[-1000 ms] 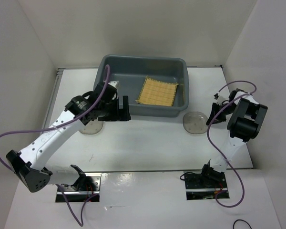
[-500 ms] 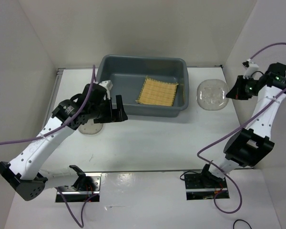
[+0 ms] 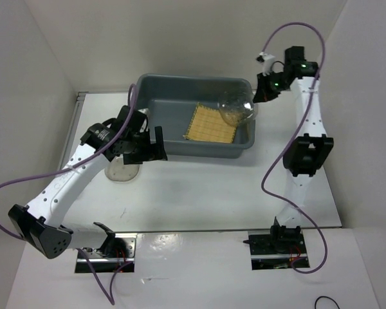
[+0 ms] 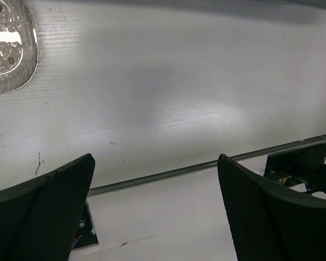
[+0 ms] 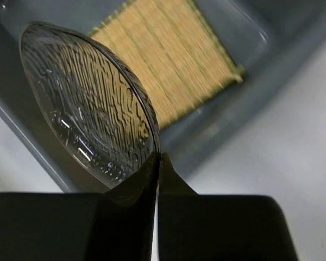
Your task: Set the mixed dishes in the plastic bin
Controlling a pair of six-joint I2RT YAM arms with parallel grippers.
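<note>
The dark grey plastic bin (image 3: 193, 78) stands at the back of the table with the tan woven mat (image 3: 211, 123) lying flat in its right half. My right gripper (image 3: 262, 95) is shut on the rim of a clear round plate (image 3: 237, 109) and holds it tilted on edge over the bin's right end. From the right wrist, the plate (image 5: 87, 103) rises from the shut gripper (image 5: 158, 160) above the mat (image 5: 174, 60). My left gripper (image 3: 156, 143) hangs open and empty by the bin's front left wall. A second clear plate (image 3: 121, 172) lies on the table below the left arm.
In the left wrist view, the open gripper (image 4: 155, 160) looks down at bare white table, with the second plate (image 4: 8, 46) at the top left. White walls close in both sides and the back. Purple cables loop off both arms.
The right arm has lifted the clear plate off the table at the bin's front right and swung it up and left over the bin. The left arm has shifted only slightly.
</note>
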